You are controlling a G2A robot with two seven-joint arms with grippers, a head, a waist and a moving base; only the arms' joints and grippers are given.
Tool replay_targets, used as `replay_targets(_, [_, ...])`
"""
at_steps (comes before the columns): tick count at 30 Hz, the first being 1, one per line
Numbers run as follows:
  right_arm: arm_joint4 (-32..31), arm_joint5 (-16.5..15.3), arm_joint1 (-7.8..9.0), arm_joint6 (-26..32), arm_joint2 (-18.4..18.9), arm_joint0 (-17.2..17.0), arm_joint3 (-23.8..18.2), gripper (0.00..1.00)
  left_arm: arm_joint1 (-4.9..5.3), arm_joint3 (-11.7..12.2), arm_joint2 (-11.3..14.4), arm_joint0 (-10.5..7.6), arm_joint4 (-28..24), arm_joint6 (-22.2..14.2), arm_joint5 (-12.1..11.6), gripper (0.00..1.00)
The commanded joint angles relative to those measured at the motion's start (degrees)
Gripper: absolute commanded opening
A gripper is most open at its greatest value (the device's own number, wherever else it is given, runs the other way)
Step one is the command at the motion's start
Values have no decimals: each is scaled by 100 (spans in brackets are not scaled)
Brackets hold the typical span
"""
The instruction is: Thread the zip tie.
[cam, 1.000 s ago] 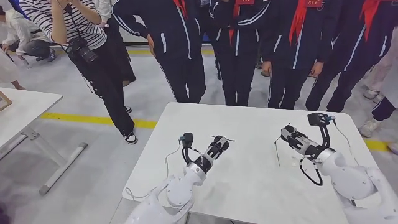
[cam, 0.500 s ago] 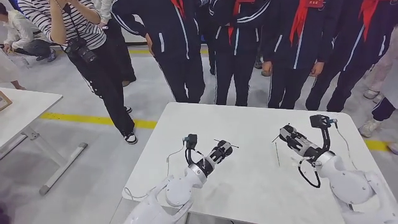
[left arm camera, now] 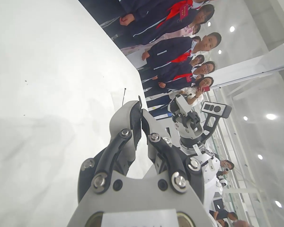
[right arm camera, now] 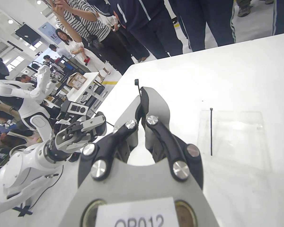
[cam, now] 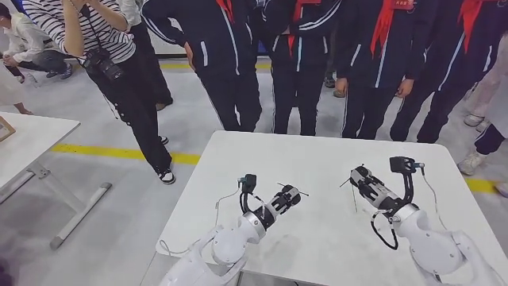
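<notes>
Both arms have closed the gap since a second ago: left gripper has slid toward the right side and a bit back toward the robot, and right gripper has come in toward it. They sit near each other but apart, over the middle of the white table. In the right wrist view, the right gripper has its fingers pressed together on a black zip tie; the head sticks out just past the fingertips and the thin tail sticks out on the other side of the fingers. In the left wrist view, the left gripper is also clamped, pinching a second zip tie whose thin tail pokes out beside the fingertips. Can't tell how much of either tie is gripped. A spare zip tie lies flat on a clear sheet on the table, just beside the right gripper and not touching it.
</notes>
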Motion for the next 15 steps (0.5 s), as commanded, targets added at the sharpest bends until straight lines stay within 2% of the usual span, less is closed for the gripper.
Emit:
replay_targets(1, [0,0,0,0,0,0,0,0,-2,4,2,-2,11,24,-3,0])
replay_targets(4, [2,-9,-8,-95,-6,-36,-19,0,-32,74,42,-57,1,175,35,0])
replay_targets(6, [-202,47,-28,-563,-38,-155,-73,0,-58,125,105,-106,-37,227,35,0])
replay_targets(12, [-782,338,-142,-1869,-466,-629,-382,0,-116,276,234,-202,-79,354,15,0])
replay_targets(15, [-823,374,-153,-1928,-506,-647,-396,0,-116,276,234,-202,-79,354,15,0])
